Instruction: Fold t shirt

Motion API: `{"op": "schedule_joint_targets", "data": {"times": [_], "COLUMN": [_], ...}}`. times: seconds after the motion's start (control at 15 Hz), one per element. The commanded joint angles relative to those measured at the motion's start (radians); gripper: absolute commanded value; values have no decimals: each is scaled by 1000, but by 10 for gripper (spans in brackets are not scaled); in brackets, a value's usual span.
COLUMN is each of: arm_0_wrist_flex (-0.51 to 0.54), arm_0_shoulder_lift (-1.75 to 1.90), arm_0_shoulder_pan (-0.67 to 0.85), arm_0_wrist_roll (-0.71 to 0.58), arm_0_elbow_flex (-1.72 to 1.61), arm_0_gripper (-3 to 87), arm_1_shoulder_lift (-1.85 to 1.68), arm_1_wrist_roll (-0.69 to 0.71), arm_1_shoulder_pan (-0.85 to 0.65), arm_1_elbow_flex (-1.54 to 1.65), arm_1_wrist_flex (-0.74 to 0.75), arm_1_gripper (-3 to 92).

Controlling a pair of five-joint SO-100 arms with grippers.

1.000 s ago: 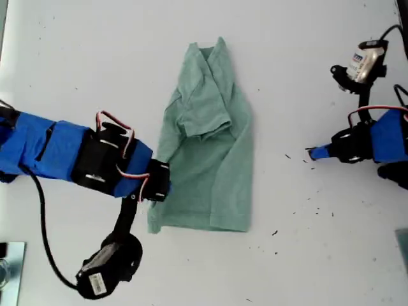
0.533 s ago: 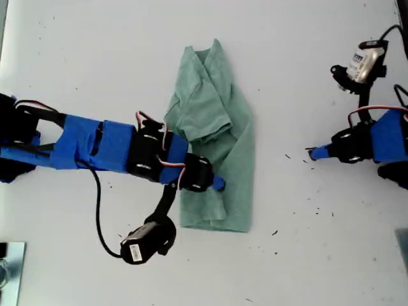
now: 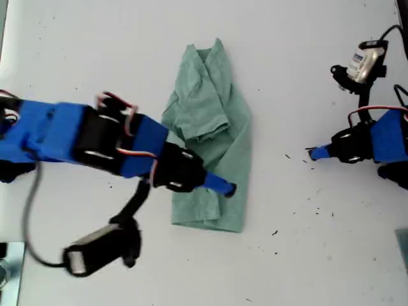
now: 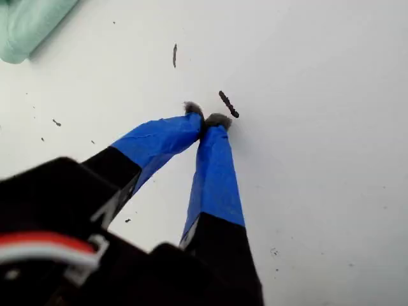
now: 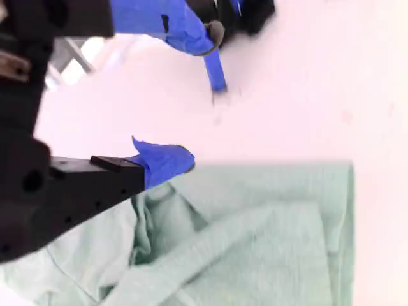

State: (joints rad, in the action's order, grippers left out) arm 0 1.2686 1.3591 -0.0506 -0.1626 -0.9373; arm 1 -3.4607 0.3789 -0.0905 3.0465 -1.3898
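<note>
The pale green t shirt (image 3: 210,121) lies on the white table, neck toward the far edge, with both sides folded in so it forms a narrow strip. My second gripper (image 3: 226,189) hovers over its lower part, near the edge on the exterior view's right. In the second wrist view my second gripper (image 5: 199,95) is open, one fingertip (image 5: 182,159) just above the t shirt (image 5: 255,236), nothing between the fingers. My first gripper (image 3: 312,153) rests shut on bare table at the exterior view's right, tips together (image 4: 205,118), with only a corner of the t shirt (image 4: 25,25) in its view.
Dark specks (image 3: 319,210) dot the white table (image 3: 287,268) around my first gripper. A metal object (image 3: 9,268) sits at the exterior view's lower left corner. A wrist camera on its cable (image 3: 95,252) hangs below my second arm.
My second arm swept toward the exterior view's right, carrying the shirt's lower left side over onto itself, so the lower part is narrower. My first arm stayed still.
</note>
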Motion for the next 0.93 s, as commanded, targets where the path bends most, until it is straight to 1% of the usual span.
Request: {"op": "schedule_joint_targets", "data": {"times": [0.0,0.07,0.13,0.2,0.27,0.33,0.4,0.53,0.6,0.67,0.73,0.8,0.87], "arm_0_wrist_flex": [141,141,77,-20,-149,-270,-342,-477,-535,-552,-518,-408,-245], "arm_0_shoulder_lift": [390,508,612,698,762,807,834,927,989,1068,1115,1115,1031], "arm_0_shoulder_pan": [-14,-2,3,8,9,11,8,15,34,38,38,20,-8], "arm_0_wrist_roll": [35,83,118,170,218,276,359,417,419,433,431,423,428], "arm_0_elbow_flex": [-121,-350,-611,-884,-1152,-1379,-1549,-1790,-1881,-1942,-1934,-1801,-1563], "arm_0_gripper": [246,232,222,191,153,98,39,15,-1,-1,-2,-2,62], "arm_1_shoulder_lift": [-9,-9,-9,-9,-9,-9,-8,-6,-5,-3,-8,-12,44], "arm_1_wrist_roll": [2,3,3,3,2,0,-3,-6,-6,-9,-18,-40,-74], "arm_1_shoulder_pan": [-5,-5,-6,-6,-6,-5,-3,-3,-5,-5,0,12,40], "arm_1_elbow_flex": [40,40,40,40,40,40,40,40,40,40,40,2,-118], "arm_1_wrist_flex": [5,5,5,5,5,5,5,5,5,5,3,-5,-6], "arm_1_gripper": [24,24,24,24,24,24,24,24,24,24,24,24,24]}}
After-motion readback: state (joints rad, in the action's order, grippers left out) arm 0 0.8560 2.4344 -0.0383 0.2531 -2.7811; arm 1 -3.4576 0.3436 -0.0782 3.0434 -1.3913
